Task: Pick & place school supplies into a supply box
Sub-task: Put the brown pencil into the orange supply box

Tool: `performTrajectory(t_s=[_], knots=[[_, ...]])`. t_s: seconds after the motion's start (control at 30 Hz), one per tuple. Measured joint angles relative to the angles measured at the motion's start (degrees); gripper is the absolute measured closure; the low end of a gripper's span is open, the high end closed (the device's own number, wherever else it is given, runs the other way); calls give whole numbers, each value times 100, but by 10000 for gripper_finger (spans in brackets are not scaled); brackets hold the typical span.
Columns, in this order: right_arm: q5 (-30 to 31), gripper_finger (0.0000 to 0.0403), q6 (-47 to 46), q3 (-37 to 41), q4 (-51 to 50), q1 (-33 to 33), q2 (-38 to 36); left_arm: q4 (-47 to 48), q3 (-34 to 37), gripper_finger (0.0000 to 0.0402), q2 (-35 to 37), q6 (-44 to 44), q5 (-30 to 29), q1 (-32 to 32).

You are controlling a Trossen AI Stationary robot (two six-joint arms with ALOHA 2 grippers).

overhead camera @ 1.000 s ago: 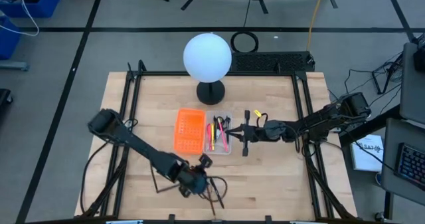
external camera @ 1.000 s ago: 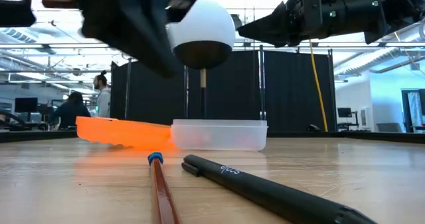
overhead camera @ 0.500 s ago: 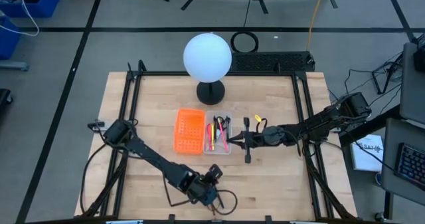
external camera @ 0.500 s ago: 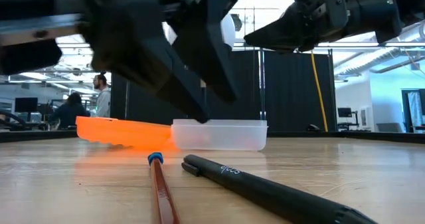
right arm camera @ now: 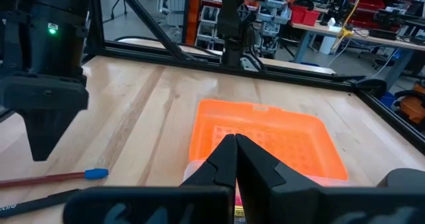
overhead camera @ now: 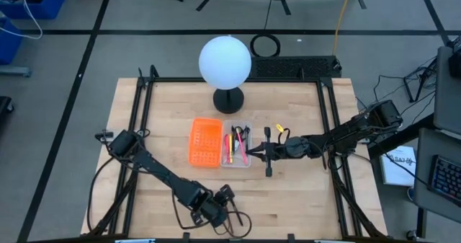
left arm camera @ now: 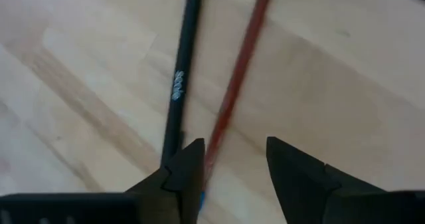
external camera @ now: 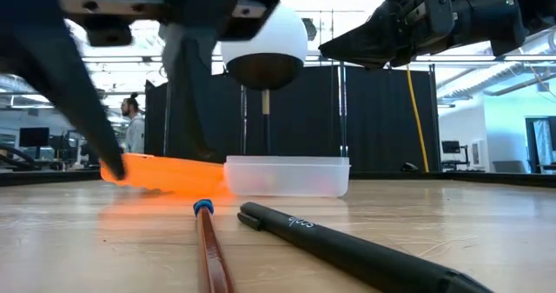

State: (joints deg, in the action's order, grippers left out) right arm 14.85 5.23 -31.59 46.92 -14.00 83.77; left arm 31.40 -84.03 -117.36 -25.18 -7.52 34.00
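left gripper (left arm camera: pixel 229 167) hangs low over the pale wooden counter (overhead camera: pixel 302 200), jaws apart, nothing between them yet. a thin reddish-brown pencil with a blue end cap (left arm camera: pixel 242 71) runs straight out ahead of the gap, its near end about between the fingers (left arm camera: pixel 182 174). just beside it, off the one finger, lies a slim black pen with small pale lettering (left arm camera: pixel 180 78), close to the pencil but angled a little apart from it.

right gripper (right arm camera: pixel 234 159) is pinched together and empty, hovering well above the near edge of the small clear shallow plastic supply box (overhead camera: pixel 236 143), which already holds pink, yellow and dark pens. a bright orange perforated tray (right arm camera: pixel 265 137) sits just beyond it.

handling guess: pencil is light, stiff and round, so it likely rolls or skids on the smooth wood if nudged sideways. best hold is across the shaft near mid-length so it doesn't tip. risk: the black pen is close enough that a finger could catch it too.
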Motion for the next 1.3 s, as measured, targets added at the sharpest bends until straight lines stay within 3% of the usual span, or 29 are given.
performTrajectory(t_s=[0.33,0.6,0.97,1.3], knots=[[0,403,-5,0,-6,0,0,-72,0,280,0,-207,236,-246],[0,403,-8,0,-50,0,0,363,2,281,-50,-735,61,-461],[0,403,-23,0,-53,0,0,534,9,282,-73,-1392,376,-568],[0,403,-17,0,-73,0,0,464,-22,282,-389,-1397,531,-761]])
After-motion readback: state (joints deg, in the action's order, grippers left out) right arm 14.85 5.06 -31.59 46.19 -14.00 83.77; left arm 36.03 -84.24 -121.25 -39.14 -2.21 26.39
